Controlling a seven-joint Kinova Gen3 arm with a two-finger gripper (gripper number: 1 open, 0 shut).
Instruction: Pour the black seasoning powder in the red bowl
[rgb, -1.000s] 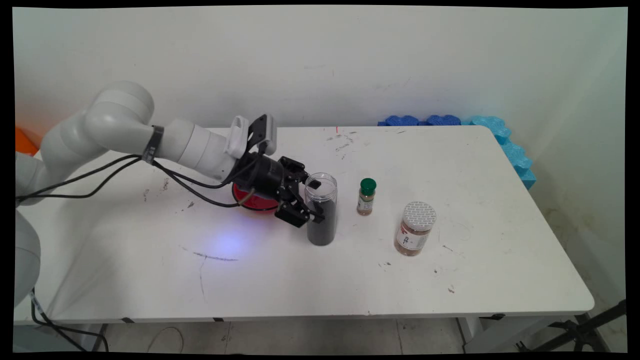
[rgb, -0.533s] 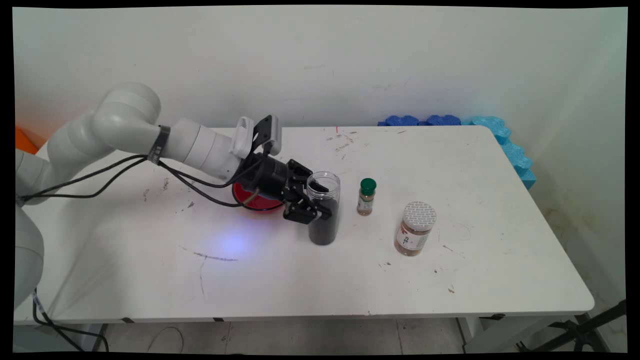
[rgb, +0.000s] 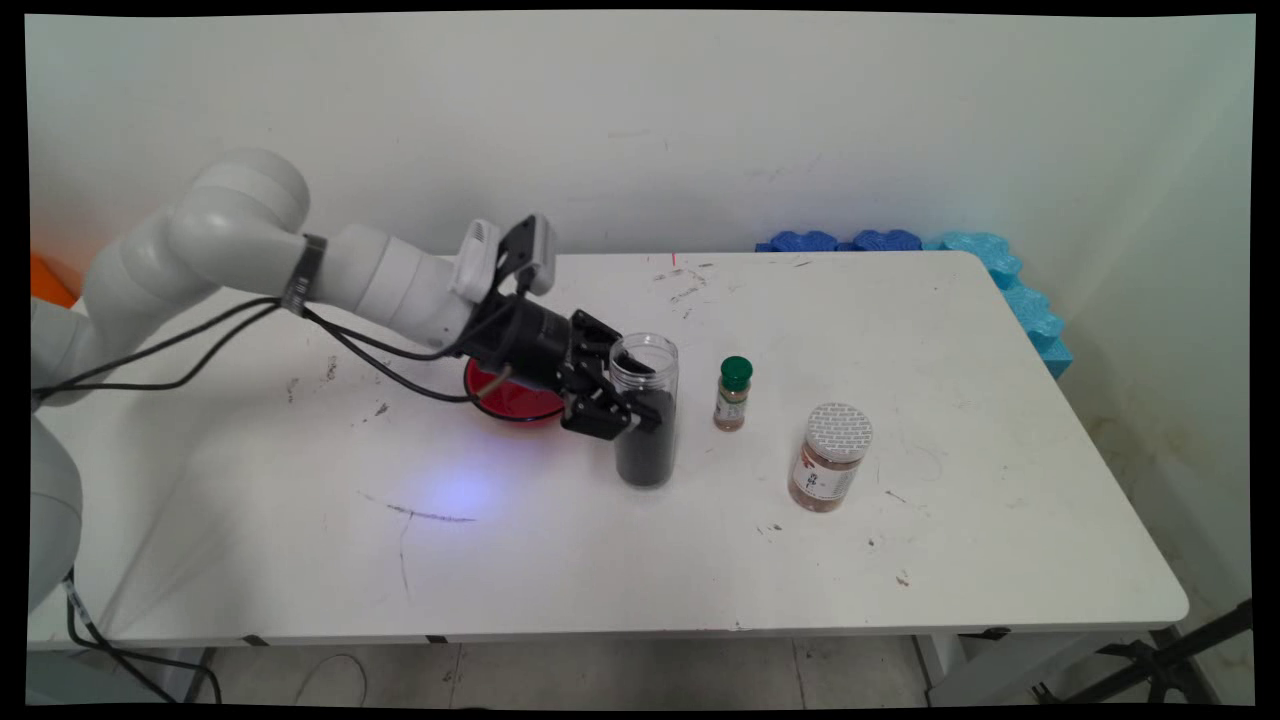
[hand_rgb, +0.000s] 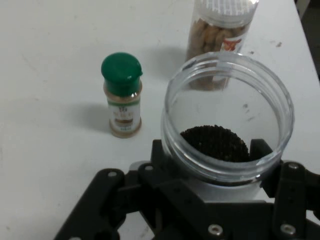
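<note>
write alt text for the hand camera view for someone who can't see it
The gripper clasps an open clear jar with dark grains at its bottom, seen from above. Beyond it on the white table stand a small green-capped spice bottle and a white-lidded jar of brown contents.

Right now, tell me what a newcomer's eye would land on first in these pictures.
The black gripper is closed around an open clear jar partly filled with dark grains, near the middle of the white table. A red bowl sits just behind the gripper. To the jar's right stand a green-capped spice bottle and a white-lidded jar.
</note>
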